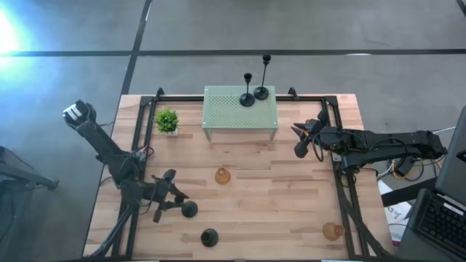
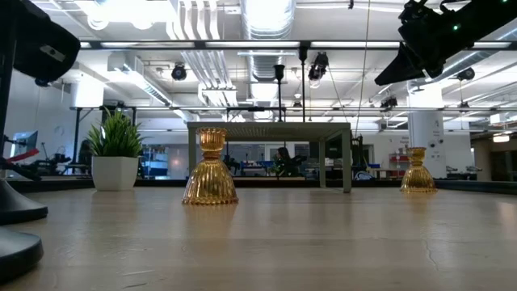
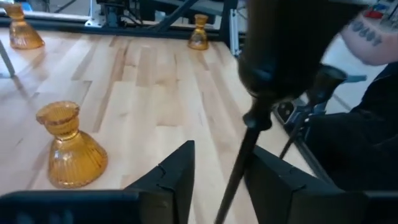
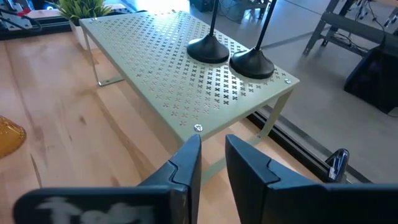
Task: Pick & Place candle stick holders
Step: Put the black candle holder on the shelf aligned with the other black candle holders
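Near table front: left gripper [image 1: 166,195] clamps black holder [image 1: 188,209] stem; right gripper [image 1: 300,140] empty, nearly closed; no legible writing.

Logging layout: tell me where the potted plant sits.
In the high view, the potted plant stands on the table's far left part, just left of the pale green perforated stand, apart from it.

I'm working in a lab, an open industrial hall. Past my wooden table [image 2: 266,234], exposed ducts [image 2: 266,20] and strip lights [image 2: 242,44] run overhead, workstations with equipment [image 2: 258,166] sit beyond it, and bare grey concrete floor [image 1: 291,25] surrounds it.
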Robot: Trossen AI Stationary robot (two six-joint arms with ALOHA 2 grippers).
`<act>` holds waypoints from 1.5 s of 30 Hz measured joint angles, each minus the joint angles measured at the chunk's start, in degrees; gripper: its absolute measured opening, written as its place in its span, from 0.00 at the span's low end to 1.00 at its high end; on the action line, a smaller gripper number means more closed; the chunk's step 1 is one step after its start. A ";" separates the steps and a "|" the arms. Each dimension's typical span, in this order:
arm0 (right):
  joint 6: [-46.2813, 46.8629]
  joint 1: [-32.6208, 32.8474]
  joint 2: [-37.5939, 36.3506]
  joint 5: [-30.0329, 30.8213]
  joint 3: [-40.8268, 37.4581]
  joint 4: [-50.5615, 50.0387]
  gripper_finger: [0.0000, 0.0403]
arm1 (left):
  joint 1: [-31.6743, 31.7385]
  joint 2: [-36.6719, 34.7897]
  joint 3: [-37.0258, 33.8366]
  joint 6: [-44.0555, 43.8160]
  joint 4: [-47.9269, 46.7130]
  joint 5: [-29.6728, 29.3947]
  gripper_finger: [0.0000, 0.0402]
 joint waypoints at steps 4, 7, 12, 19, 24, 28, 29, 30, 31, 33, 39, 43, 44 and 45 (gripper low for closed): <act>-0.02 0.00 0.00 0.00 0.00 -0.01 0.15 | 0.00 0.43 0.22 4.42 1.13 0.13 0.18; -0.04 0.00 0.00 0.00 0.00 0.00 0.15 | 0.06 -0.20 1.73 8.95 1.30 1.66 0.05; -0.06 0.00 0.00 0.00 0.00 0.04 0.17 | 1.32 -2.34 6.89 19.60 0.23 1.99 0.05; -0.71 0.02 0.00 0.00 0.00 0.22 0.18 | 7.46 -4.95 23.66 22.04 -18.51 -3.00 0.04; -3.53 0.00 0.04 0.02 0.00 2.02 0.19 | 14.84 -4.59 34.53 27.66 -27.66 -5.02 0.04; -3.81 -0.17 0.07 0.01 0.00 3.70 0.19 | 24.40 -4.50 38.73 31.89 -28.74 -5.16 0.04; -3.80 -0.17 0.07 0.02 0.00 4.12 0.18 | 27.36 -4.50 39.31 32.58 -28.76 -5.06 0.04; -3.78 -0.17 0.09 0.02 0.00 4.69 0.18 | 30.43 -4.52 39.66 32.88 -28.72 -4.64 0.04; -3.78 -0.17 0.13 0.00 0.00 5.16 0.18 | 33.80 -4.51 39.92 32.98 -28.73 -3.56 0.04; -3.78 -0.17 0.20 0.00 0.00 5.51 0.17 | 41.14 -4.31 40.13 32.89 -28.31 0.87 0.04; -4.22 -0.20 0.37 0.00 0.00 6.07 0.15 | 64.96 -0.72 40.13 28.97 -21.82 25.06 0.04; -4.26 -0.20 0.37 0.00 0.00 6.05 0.15 | 76.84 3.82 40.13 27.09 -19.54 33.27 0.04; -4.28 -0.20 0.38 0.00 0.00 6.03 0.15 | 78.81 5.04 40.13 26.87 -18.69 34.29 0.04; -4.43 -0.20 0.37 0.00 0.00 6.03 0.15 | 80.37 6.28 40.13 26.81 -17.54 34.98 0.04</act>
